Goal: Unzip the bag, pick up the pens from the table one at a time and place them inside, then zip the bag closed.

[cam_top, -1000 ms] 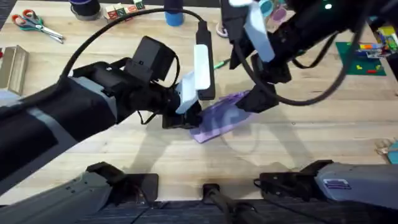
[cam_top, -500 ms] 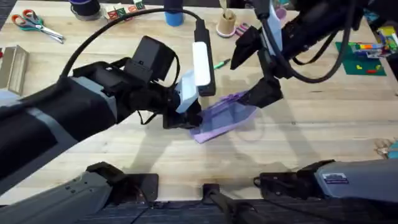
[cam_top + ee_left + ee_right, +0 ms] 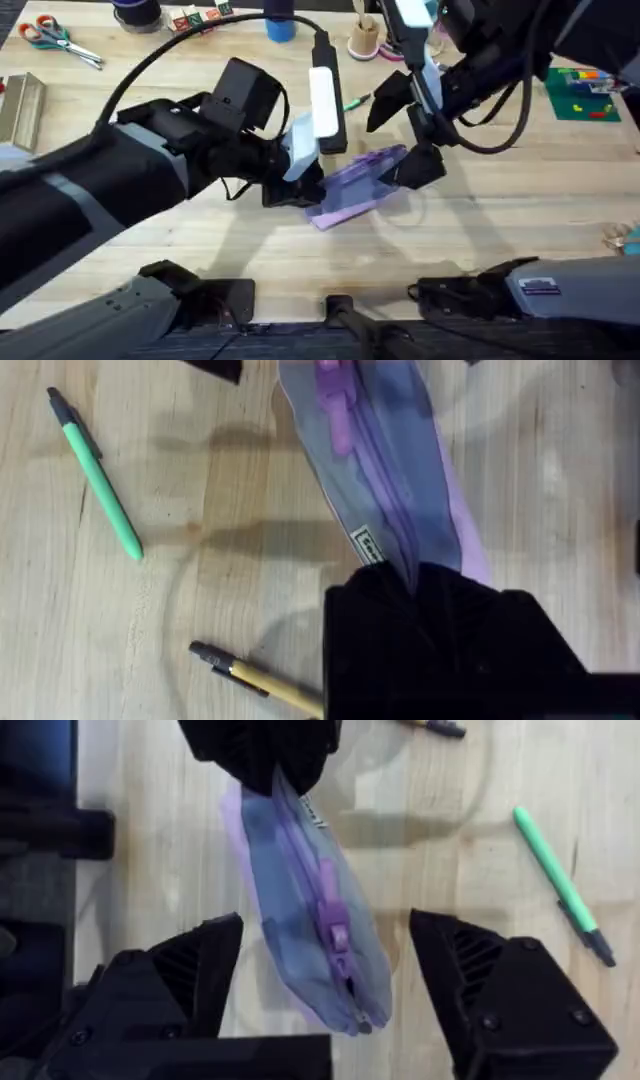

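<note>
The lavender bag (image 3: 362,182) lies slanted at mid-table. My left gripper (image 3: 305,190) is shut on its near-left end, seen close in the left wrist view where the black fingers (image 3: 430,630) pinch the bag (image 3: 385,470) beside its label. My right gripper (image 3: 402,134) is open over the bag's other end. In the right wrist view its two fingers straddle the bag (image 3: 300,910), with the purple zipper pull (image 3: 333,915) between them, untouched. The green pen (image 3: 97,475) and the yellow pen (image 3: 262,680) lie on the table (image 3: 500,220) behind the bag.
Scissors (image 3: 55,38) lie at the back left, near small blocks (image 3: 195,15). A blue cup (image 3: 280,25) and a wooden spool (image 3: 365,38) stand along the far edge. A green mat (image 3: 585,95) sits at the right. The front right of the table has free room.
My right gripper has come down from higher up and is still moving, open, over the bag's right end. The left gripper and the bag have held still.
</note>
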### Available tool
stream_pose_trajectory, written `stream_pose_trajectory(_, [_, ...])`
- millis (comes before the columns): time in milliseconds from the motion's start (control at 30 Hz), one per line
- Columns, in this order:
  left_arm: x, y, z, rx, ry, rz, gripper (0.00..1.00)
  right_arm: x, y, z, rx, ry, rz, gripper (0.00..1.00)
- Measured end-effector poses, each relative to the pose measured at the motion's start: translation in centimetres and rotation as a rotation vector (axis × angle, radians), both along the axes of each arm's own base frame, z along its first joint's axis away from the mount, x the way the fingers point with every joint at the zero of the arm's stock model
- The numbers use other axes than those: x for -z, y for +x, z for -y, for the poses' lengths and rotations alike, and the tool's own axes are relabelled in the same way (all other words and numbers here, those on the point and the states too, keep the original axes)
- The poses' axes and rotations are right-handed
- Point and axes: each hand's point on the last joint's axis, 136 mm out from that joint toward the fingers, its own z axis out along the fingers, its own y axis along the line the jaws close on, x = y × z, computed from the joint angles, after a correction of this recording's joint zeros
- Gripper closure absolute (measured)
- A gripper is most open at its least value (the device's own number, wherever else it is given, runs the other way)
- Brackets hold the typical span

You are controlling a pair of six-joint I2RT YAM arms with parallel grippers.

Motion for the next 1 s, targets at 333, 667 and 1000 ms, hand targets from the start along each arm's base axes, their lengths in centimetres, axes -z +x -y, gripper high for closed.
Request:
stream_pose_trajectory(333, [0.0,0.0,0.0,0.0,0.0,0.0,0.959,1.0,0.1,-0.1,-0.003,-0.006,-0.031,0.022])
stream_pose_trajectory(667, [0.0,0.0,0.0,0.0,0.0,0.0,0.96,1.8,-0.1,0.0,-0.008,-0.015,-0.063,0.387])
stream_pose_trajectory(1000, [0.0,0.0,0.0,0.0,-0.001,-0.002,0.959,1.8,-0.1,0.0,-0.008,-0.015,-0.06,0.87])
